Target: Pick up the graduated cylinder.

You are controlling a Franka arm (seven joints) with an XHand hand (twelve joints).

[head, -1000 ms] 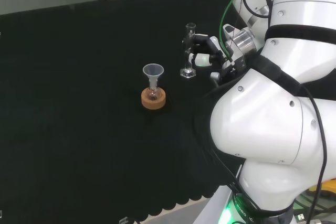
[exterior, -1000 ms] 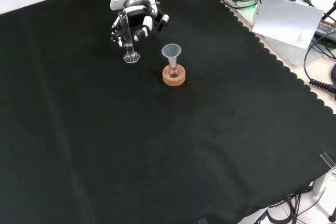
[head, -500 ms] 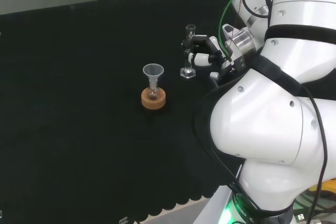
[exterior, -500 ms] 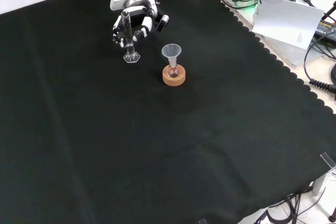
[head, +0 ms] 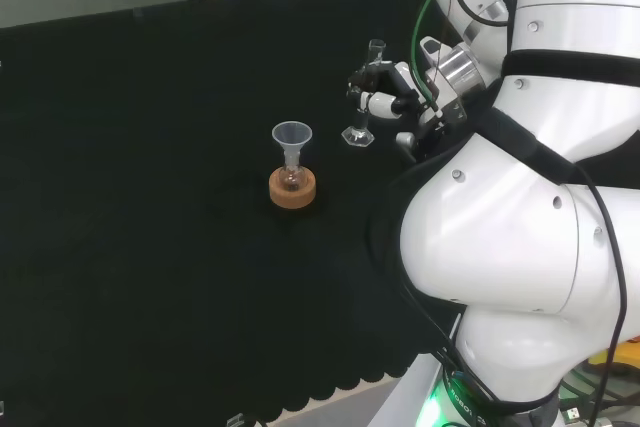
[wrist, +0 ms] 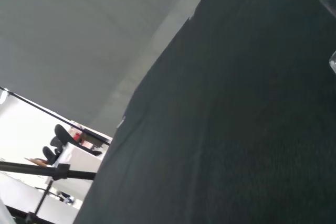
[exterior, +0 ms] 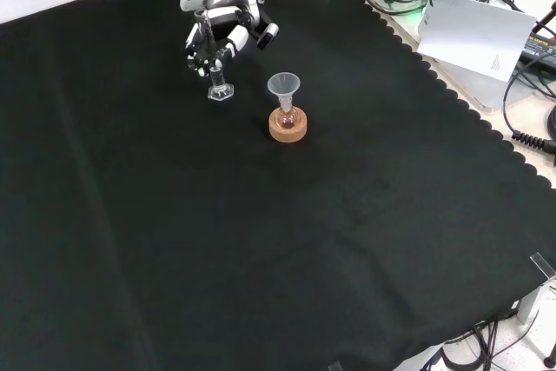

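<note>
The hand (exterior: 217, 30) had its fingers curled round the graduated cylinder (exterior: 215, 62), which hung tilted within its grasp, mouth up and base down, seemingly just clear of the black cloth (exterior: 261, 241), so straight up looked the way.

Graduated cylinder (head: 366, 92) is gripped mid-tube by curled fingers of the hand (head: 392, 99), tilted, top leaning right. Funnel (head: 291, 145) is seated in a flask on a cork ring (head: 292, 188), apart to the lower left, on black cloth (head: 140, 147).
</note>
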